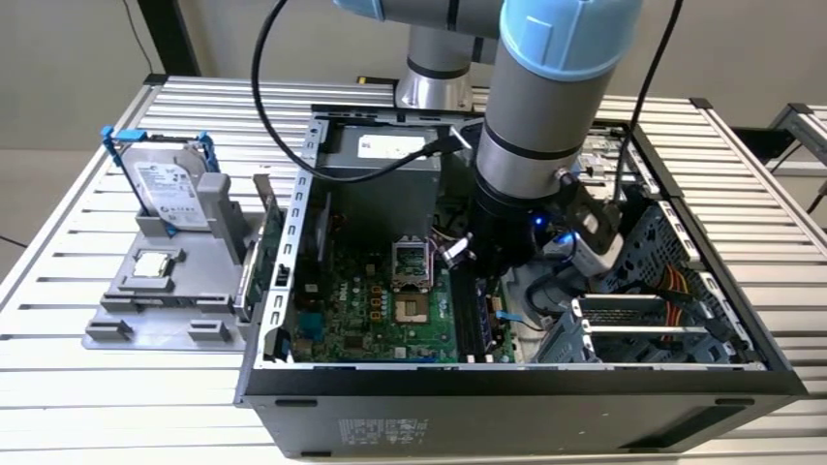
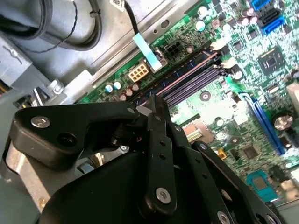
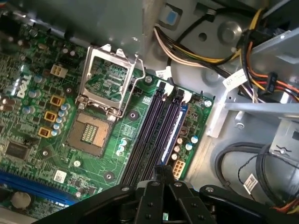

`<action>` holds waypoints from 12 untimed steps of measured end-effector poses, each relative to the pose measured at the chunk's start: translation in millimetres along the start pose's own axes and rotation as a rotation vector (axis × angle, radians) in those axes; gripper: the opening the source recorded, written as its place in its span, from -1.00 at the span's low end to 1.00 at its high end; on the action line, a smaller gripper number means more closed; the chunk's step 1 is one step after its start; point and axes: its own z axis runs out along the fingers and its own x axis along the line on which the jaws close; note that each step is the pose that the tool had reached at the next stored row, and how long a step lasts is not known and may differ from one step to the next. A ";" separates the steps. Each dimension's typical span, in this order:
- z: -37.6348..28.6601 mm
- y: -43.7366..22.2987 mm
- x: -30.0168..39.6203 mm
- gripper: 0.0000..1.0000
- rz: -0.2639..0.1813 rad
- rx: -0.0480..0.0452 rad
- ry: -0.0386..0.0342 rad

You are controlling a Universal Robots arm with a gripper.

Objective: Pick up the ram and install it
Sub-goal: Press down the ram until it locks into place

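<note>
The gripper (image 3: 161,175) hangs low inside the open computer case (image 1: 517,383), directly over the bank of long dark memory slots (image 3: 156,133) on the green motherboard (image 1: 375,310). In both wrist views its black fingers (image 2: 156,135) stand pressed flat together, closed, with nothing visible between them. The rightmost slot in the first wrist view looks filled — a thin, dark, bluish stick, the ram (image 3: 174,133), stands in it on edge, its top edge showing a blue tint near the white end clips. The fingertips end just beside the near end of that slot; whether they touch the stick cannot be told.

The gripper's links are matte black plastic or metal, flat and angular, pinned with silver screw heads (image 2: 162,195). The motherboard is glossy green, studded with small round capacitors and yellow square parts. Beside the slots sits the square processor socket (image 3: 91,133), its metal frame (image 3: 110,79) hinged open and shiny. Bundled yellow, orange and black cables (image 3: 243,51) run across the grey sheet-metal wall of the case.

In the exterior view, a silver hard drive (image 1: 166,184) in a blue frame stands upright in a grey holder (image 1: 162,310) on the slatted aluminium table (image 1: 77,242), well apart from the arm — to the exterior view's left of the case.
</note>
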 end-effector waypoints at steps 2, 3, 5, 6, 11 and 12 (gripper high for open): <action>0.0 0.0 0.0 -1.00 -0.024 -0.0013 0.0004; 0.0 0.0 0.0 -1.00 -0.034 -0.0022 0.0014; 0.0 0.0 -0.1 -1.00 -0.052 -0.0054 0.0066; 0.0 0.0 0.0 -1.00 -0.060 -0.0067 0.0091; 0.0 0.0 0.1 -1.00 -0.125 -0.0120 0.0153; 0.0 0.0 0.0 -1.00 -0.142 -0.0127 0.0153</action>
